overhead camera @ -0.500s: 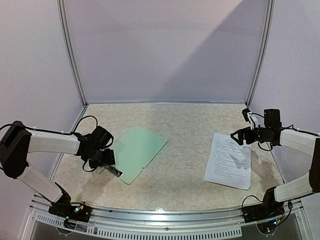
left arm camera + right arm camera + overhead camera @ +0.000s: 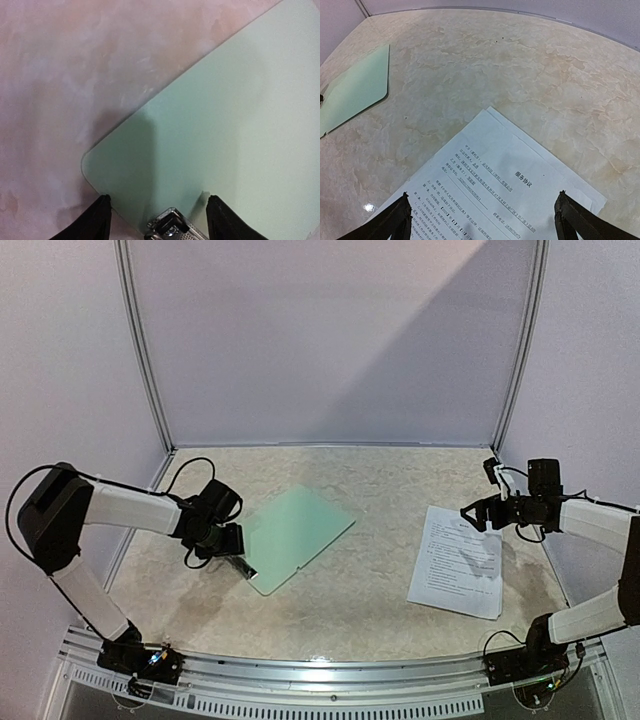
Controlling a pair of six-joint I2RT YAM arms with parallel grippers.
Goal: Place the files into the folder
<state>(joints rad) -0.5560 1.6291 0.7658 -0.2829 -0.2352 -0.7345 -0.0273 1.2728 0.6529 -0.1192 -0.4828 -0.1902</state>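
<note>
Left arm has swung in toward the middle since the earlier shot, and the folder [image 2: 300,530] has slid a bit right and up with it, turning slightly on the marble-look table [image 2: 380,490]. Right arm looks the same as before. The left gripper [image 2: 230,550] sits low at the folder's near-left end. In the left wrist view its dark fingers [image 2: 97,222] stand apart on either side of the shiny metal clip [image 2: 172,230], with a gap on both sides, and it's moving the folder along. The folder lies flat, left of centre in the top view, angled with its far end pointing upper right. The files [image 2: 458,562] are stacked on the table at lower right, well apart from the folder, and the edge of a lower sheet peeks out past the top one. The right gripper [image 2: 478,513] hovers over the stack's upper edge with its jaws spread wide, holding nothing.
</note>
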